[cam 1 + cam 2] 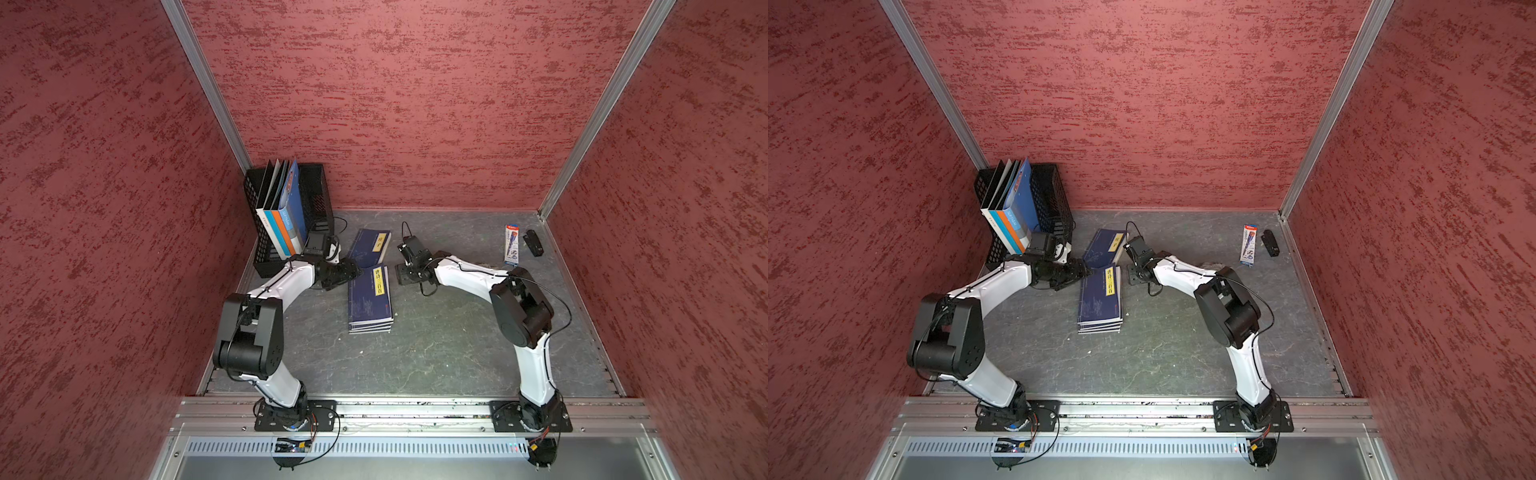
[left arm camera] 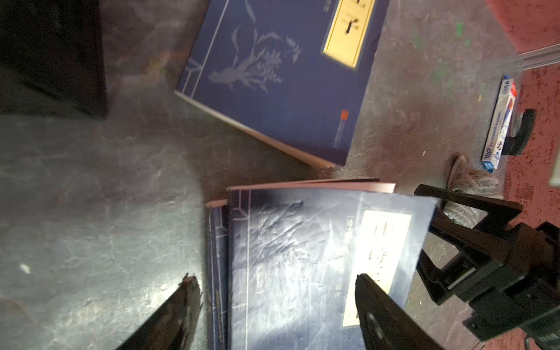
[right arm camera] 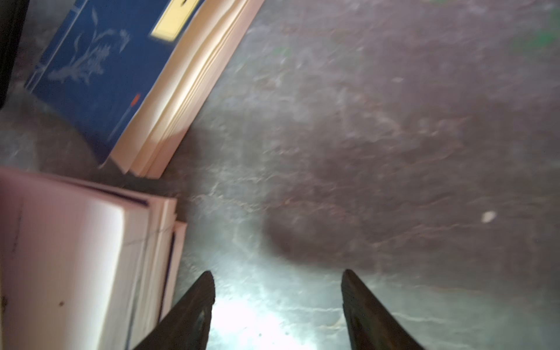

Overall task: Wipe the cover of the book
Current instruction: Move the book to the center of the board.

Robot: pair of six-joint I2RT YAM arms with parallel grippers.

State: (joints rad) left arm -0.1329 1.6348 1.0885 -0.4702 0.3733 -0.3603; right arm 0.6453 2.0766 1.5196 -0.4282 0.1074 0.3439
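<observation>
Spreading wall to wall inside the red enclosure, the gray table carries everything. The left arm and right arm both bend inward toward its middle. A black mesh file rack with upright folders stands in the far left corner. In the middle lies a stack of blue books. Its top book, with a yellow title label, lies face up. A single blue book lies flat just beyond the stack, angled and close to it. The left gripper hangs over the stack's left edge with its fingers spread, one over the bare table and one over the top book's cover, gripping nothing. The right gripper sits just right of the stack over bare table, its fingers also spread and empty. A crumpled gray cloth lies on the table beyond the right gripper, held by neither. A pen box and a small black object lie side by side near the far right corner.
</observation>
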